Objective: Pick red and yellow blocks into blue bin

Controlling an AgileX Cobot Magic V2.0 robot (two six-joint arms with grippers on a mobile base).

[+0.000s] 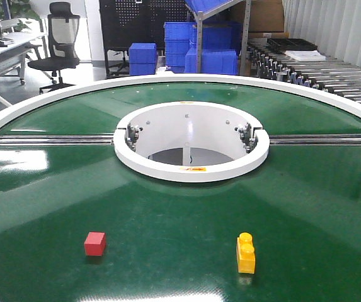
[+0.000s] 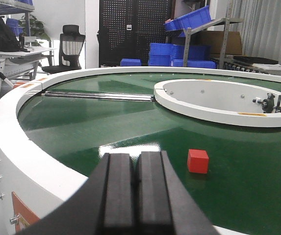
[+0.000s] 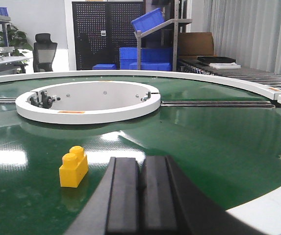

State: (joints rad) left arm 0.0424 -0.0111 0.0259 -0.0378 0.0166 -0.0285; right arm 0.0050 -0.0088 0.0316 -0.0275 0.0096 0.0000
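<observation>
Plainly, the left pincer is closed, black jaw flat against black jaw, with nothing held. The right pincer stands the same, narrow and empty. Both are held well above the near edge of the round, glossy green bench.

Just beyond the left pincer and a little to its right sits the small plain red cube. Ahead of the right pincer and to its left sits the yellow plastic toy brick with two round studs. The two lie well apart, red at near left and yellow at near right.

Both look light, stiff and smooth, so they will likely slide on the shiny surface if nudged. The cube suits a grip on any two opposite flat faces. The brick is better taken across its long flat sides, below the studs.

Each wrist view shows only its own block. The front view shows both blocks together but neither pincer. No view shows the blue bin on the bench; only stacked blue plastic crates stand far behind.
</observation>
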